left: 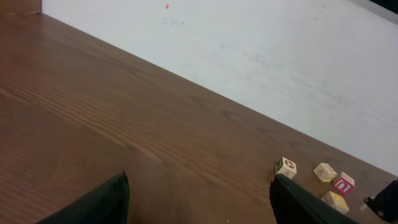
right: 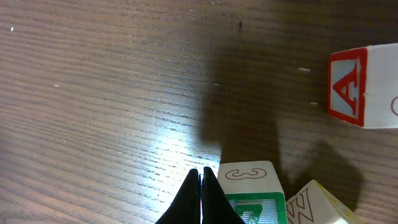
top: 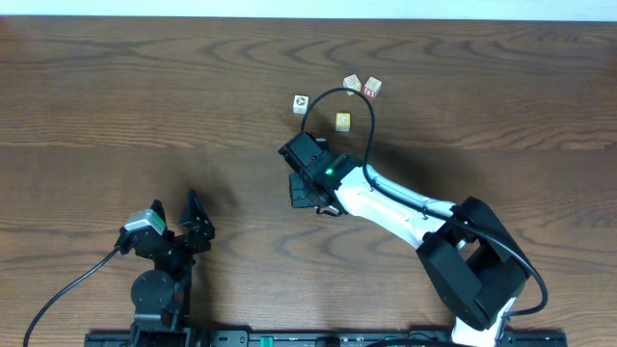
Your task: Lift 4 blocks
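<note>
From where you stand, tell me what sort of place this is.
Probably a robot test bench: a wood-grain table against a plain white wall, a left arm and right arm mounted at its edge, and a few toy blocks as props.

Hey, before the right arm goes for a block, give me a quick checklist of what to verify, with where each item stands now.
1. Right gripper open for a grasp: not ok, shut.
2. Block between its jaws: not ok; the green-framed block sits beside the fingertips.
3. Fingers touching that block: cannot tell.
4. At least seven blocks on the table, unstacked: ok.
5. Left gripper open: ok.
</note>
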`<state>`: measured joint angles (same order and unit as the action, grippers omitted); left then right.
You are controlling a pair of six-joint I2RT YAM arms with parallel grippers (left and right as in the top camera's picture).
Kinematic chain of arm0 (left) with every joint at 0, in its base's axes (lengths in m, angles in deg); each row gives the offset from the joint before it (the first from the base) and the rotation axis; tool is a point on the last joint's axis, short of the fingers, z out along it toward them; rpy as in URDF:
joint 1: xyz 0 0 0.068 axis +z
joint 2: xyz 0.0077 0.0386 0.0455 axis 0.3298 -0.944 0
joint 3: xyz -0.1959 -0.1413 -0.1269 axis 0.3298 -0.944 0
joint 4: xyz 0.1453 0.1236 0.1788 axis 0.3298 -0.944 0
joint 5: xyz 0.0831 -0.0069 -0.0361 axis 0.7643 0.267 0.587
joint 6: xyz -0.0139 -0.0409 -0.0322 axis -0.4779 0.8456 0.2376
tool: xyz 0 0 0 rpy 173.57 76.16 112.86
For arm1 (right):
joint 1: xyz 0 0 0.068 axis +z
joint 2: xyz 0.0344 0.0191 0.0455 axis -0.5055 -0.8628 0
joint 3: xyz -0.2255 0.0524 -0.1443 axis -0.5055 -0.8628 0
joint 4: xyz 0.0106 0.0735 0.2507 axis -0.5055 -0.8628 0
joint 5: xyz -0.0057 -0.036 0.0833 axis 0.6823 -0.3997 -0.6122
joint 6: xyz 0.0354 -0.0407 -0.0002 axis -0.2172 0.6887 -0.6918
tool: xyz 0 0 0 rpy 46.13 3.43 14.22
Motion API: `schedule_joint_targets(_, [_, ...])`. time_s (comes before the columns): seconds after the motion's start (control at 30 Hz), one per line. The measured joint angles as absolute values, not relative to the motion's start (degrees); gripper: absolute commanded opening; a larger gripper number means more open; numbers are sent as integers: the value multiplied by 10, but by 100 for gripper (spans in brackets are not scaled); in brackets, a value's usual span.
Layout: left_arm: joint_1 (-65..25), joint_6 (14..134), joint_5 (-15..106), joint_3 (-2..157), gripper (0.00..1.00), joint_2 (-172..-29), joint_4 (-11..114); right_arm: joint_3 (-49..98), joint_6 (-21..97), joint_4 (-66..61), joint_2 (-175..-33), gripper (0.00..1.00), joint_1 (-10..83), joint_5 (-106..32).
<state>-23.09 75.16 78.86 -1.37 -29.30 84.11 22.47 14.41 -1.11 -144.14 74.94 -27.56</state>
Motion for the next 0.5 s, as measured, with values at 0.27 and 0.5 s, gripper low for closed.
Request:
schedule_joint_targets(0.27, [-231, 751, 789, -14, 73, -293, 841, 225, 138, 18, -1441, 1, 749, -259])
schedule_joint_targets(0.5, [-231, 751, 789, -14, 73, -293, 841, 225, 137, 27, -1441, 1, 749, -239])
